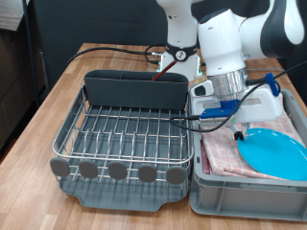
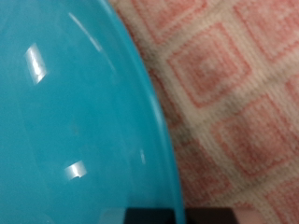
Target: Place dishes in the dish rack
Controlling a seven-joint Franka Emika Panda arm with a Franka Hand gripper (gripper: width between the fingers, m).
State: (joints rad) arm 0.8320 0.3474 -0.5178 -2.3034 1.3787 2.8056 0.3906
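You are looking at a wooden table (image 1: 58, 91) with a dish rack (image 1: 125, 134) on it, and just beside the rack, on the exterior view's right, a grey tub (image 1: 245, 187) lined with a pink checked cloth (image 1: 225, 153). The blue plate (image 1: 275, 153) lies in the tub on this cloth; it is not in the rack. The wires of the rack carry no dish that you can see, and the grey trough (image 1: 134, 89) stands at its far side. The gripper (image 1: 233, 107) hangs low over the tub, at the plate's edge. In the wrist view the plate (image 2: 75, 112) fills most of the picture, its rim between the fingers, with the cloth (image 2: 234, 84) beside its rim. The fingers are closed; only a dark strip shows at the picture's edge.
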